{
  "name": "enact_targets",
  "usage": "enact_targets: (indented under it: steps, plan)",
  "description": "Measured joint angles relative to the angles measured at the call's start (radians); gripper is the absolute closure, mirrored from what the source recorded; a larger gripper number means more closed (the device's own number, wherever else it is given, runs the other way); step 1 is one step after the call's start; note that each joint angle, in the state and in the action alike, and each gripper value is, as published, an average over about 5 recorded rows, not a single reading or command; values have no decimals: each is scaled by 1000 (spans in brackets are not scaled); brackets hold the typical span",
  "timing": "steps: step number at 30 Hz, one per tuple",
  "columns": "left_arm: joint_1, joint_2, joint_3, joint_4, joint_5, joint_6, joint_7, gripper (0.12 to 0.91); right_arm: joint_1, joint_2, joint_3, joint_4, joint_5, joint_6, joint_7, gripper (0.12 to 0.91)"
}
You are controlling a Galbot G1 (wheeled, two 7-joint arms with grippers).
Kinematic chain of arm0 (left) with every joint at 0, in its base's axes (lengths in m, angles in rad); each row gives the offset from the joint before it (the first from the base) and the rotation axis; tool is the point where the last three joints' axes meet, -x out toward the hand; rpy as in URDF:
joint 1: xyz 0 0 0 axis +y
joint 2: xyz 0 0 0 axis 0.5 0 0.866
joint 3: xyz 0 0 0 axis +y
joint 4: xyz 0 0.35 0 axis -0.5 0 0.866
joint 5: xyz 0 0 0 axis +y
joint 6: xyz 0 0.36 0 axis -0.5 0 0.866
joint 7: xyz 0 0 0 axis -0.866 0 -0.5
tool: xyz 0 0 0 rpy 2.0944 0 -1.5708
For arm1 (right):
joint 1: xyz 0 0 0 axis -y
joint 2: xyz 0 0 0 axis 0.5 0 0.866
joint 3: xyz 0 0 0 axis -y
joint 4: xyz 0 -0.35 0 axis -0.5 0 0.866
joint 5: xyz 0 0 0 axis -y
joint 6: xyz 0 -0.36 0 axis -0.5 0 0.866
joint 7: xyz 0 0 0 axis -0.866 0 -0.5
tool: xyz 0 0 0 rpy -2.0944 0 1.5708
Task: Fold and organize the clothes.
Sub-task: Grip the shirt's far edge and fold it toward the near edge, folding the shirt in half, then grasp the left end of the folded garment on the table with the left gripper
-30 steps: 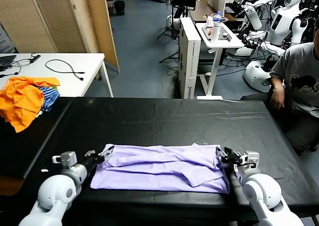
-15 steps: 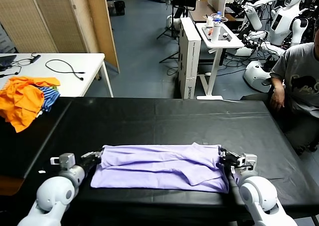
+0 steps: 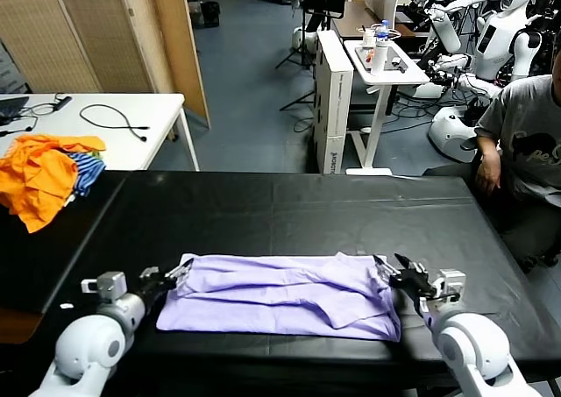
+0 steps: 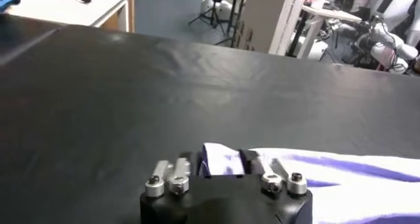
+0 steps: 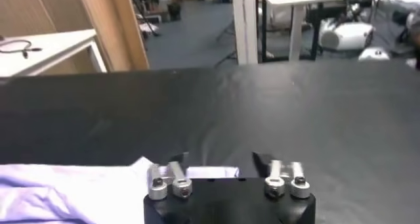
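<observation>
The pale lavender T-shirt (image 3: 280, 292) lies folded into a long flat band along the near part of the black table (image 3: 263, 204). My left gripper (image 3: 166, 277) is at the band's left far corner, low over the table. In the left wrist view the left gripper (image 4: 221, 158) has its fingers apart with the shirt's corner (image 4: 220, 163) lying between them. My right gripper (image 3: 394, 270) is at the band's right far corner. In the right wrist view the right gripper (image 5: 220, 159) is wide open, with the shirt's edge (image 5: 65, 186) just under it.
A heap of orange and blue-striped garments (image 3: 39, 173) lies at the table's far left corner. A white table with a cable (image 3: 114, 125) stands behind it. A seated person (image 3: 526, 143) is at the far right, with a white cart (image 3: 377, 64) and other robots beyond.
Both grippers had closed on the shirt's far corners. Now the fingers have parted, both arms have drawn slightly back, and the fabric lies flat.
</observation>
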Motion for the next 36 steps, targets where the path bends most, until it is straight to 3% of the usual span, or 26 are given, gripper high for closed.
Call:
enact_targets:
  steps: [4,12,31,34,36]
  plan:
    - [50,-14,-45,-53,-56,25,-16,124,-33,-10,14,36,3,11,-15,118]
    - [133,-52,-80,-97,-49,21,-12,123,-58,1,10,70,3,11,-15,118]
    - [136,-90,-38,-59,-1,1,19,123,-80,17,3,102,-4,12,-9,118]
    - [137,-90,-37,-55,-2,-2,21,162,-81,20,0,102,-10,15,-7,118]
    - [139,-91,-36,-55,-3,-3,21,254,-80,22,-4,100,-14,17,-5,118]
